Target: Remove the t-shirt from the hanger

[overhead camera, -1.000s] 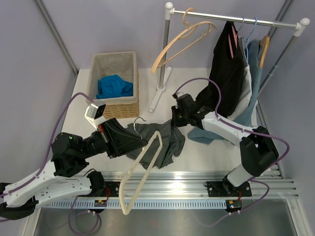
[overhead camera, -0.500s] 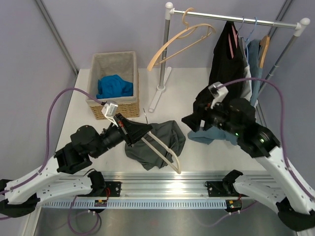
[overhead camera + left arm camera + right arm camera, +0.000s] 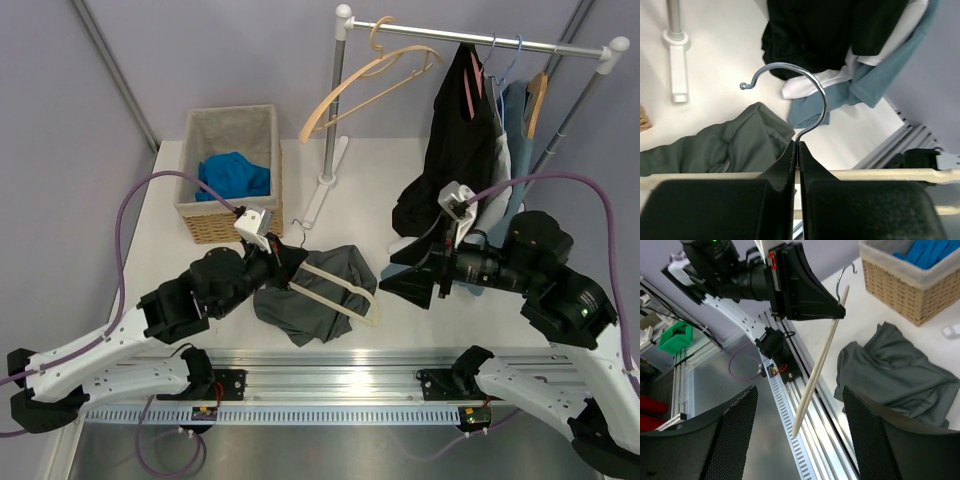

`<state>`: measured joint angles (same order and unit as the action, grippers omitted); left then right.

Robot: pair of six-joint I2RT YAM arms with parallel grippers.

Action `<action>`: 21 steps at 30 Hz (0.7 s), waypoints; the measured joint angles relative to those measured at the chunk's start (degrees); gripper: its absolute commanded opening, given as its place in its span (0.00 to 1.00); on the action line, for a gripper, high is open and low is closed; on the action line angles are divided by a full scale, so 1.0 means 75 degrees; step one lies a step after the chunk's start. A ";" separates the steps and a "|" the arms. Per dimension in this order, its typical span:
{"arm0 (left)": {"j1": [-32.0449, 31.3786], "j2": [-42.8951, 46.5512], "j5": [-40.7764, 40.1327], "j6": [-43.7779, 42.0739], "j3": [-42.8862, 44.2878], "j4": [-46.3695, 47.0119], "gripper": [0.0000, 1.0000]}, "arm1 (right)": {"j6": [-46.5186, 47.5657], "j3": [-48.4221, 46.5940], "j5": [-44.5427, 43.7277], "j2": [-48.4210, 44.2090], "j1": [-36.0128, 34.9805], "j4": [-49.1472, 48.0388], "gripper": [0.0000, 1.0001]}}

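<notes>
A grey t-shirt (image 3: pixel 325 300) lies crumpled on the white table, also in the left wrist view (image 3: pixel 725 145) and the right wrist view (image 3: pixel 900 372). My left gripper (image 3: pixel 287 268) is shut on the neck of the metal hook (image 3: pixel 807 80) of a wooden hanger (image 3: pixel 340 290). The hanger is held above the t-shirt, and its bar (image 3: pixel 817 370) looks bare, with no cloth on it. My right gripper (image 3: pixel 402 276) is open and empty, raised to the right of the t-shirt. Its mesh pads (image 3: pixel 735 435) stand wide apart.
A wicker basket (image 3: pixel 232 215) with blue cloth stands at the back left. A clothes rack (image 3: pixel 335 110) at the back holds an empty wooden hanger (image 3: pixel 360 80) and dark, white and teal garments (image 3: pixel 465 150). A metal rail (image 3: pixel 330 375) runs along the front edge.
My right gripper let go of the t-shirt, opened and lifted back to the right. My left gripper swung the hanger from over the front edge down to above the t-shirt.
</notes>
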<state>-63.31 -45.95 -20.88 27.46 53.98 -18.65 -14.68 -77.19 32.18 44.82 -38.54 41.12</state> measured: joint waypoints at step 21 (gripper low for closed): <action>0.0000 -0.0402 -0.0545 -0.0149 0.0003 -0.0195 0.00 | 0.0487 0.0973 -0.1600 0.1032 -0.1221 0.0597 0.58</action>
<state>-63.31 -48.97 -24.97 26.35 54.00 -20.12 -11.03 -69.89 20.18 52.56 -47.70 45.60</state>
